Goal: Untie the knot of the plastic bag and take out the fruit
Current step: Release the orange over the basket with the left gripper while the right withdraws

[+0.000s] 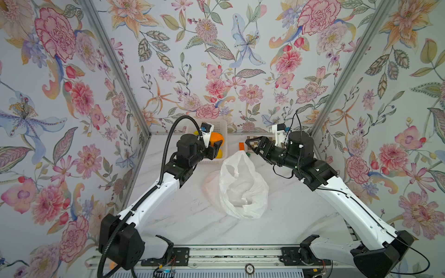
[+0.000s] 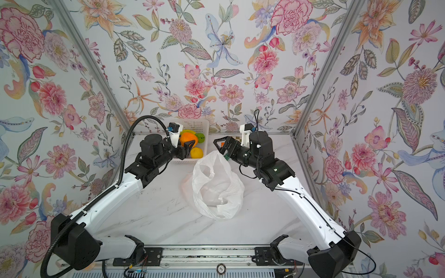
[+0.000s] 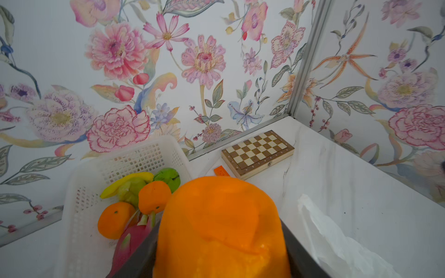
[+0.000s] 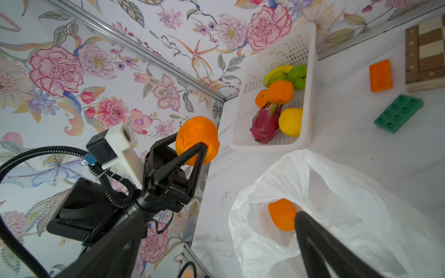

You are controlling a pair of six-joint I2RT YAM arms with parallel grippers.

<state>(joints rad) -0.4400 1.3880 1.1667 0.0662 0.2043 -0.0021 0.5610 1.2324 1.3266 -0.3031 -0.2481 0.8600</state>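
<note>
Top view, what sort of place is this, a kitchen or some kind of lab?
Probably a robot test booth, not a kitchen: flowered wall panels box in a marble-look table, two robot arms sit on a rail, and props like a chessboard lie about.

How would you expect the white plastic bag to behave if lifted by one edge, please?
Probably floppy: the plastic bag lies crumpled and slumped. Likely very light, since it looks thin and translucent. The orange inside might roll out through its open mouth.
</note>
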